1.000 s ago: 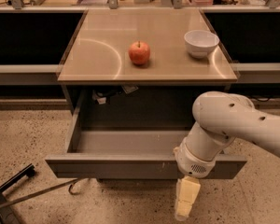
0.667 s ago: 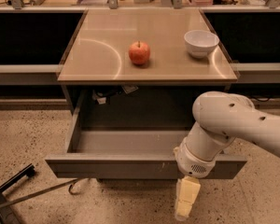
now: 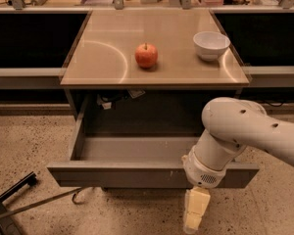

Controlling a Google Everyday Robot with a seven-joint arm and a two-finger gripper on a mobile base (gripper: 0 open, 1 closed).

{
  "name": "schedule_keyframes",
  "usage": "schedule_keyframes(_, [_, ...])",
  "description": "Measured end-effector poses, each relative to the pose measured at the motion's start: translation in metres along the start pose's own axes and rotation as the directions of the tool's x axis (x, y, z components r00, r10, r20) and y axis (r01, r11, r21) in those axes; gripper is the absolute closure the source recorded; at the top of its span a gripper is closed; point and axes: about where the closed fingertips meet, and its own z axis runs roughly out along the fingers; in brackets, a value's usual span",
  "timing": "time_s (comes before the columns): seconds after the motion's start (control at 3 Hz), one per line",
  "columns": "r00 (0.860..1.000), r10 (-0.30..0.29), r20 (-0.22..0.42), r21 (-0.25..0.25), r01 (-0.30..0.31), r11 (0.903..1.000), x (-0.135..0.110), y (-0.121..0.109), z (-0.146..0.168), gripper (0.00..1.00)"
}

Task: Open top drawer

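While top drawer (image 3: pixel 127 174) stands pulled out | arm (image 3: pixel 245 131) bends down past its front | gripper (image 3: pixel 195 213) below, pointing floorward | grip: cannot tell

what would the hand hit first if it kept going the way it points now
The hand points down, in front of the front panel of the open top drawer. Going straight on it would probably meet the speckled floor first; nothing else shows in that line, though depth is unclear.
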Motion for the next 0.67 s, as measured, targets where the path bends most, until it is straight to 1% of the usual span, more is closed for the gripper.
schedule_keyframes(0.67, [1.0,0.006,0.008,-0.009,-0.006,0.9999,-0.0025,0.0059,-0.0005,0.0])
